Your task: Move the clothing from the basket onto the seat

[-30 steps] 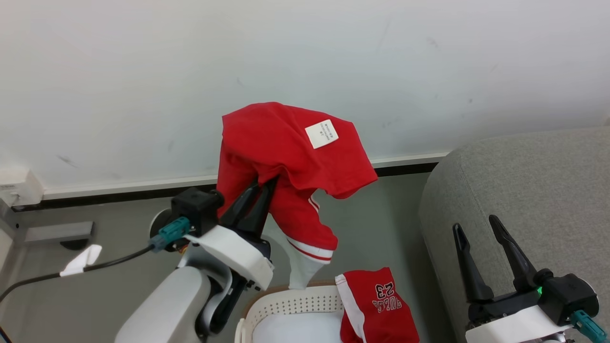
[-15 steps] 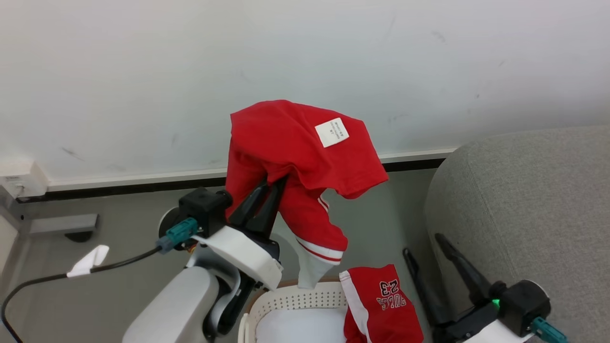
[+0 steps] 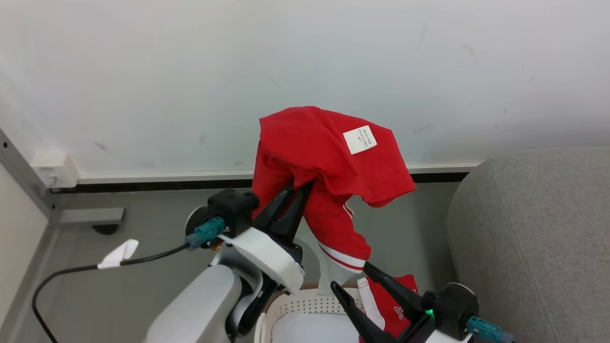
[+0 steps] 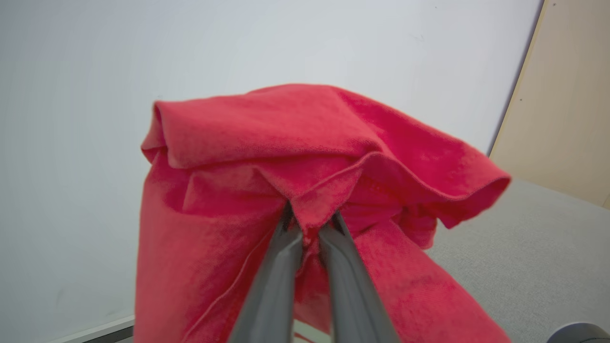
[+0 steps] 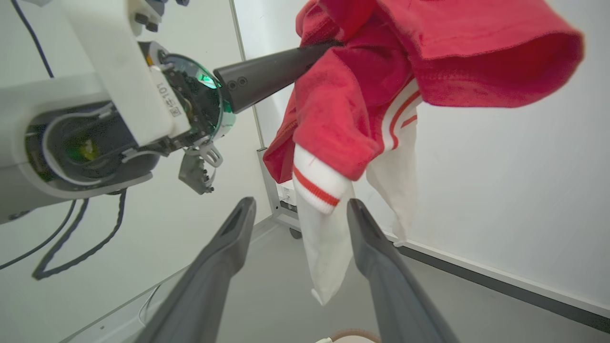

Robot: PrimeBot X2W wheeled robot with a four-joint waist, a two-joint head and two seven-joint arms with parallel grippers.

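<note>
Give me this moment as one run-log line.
left pincer: shut on top, held above basket | right pincer: open, near hanging cuff | shorts: at basket's right edge | top not yet on seat

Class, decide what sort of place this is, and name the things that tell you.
Probably an indoor room staged like a home laundry corner: a bare white wall, a grey upholstered seat, a perforated basket and a smooth grey floor.
</note>
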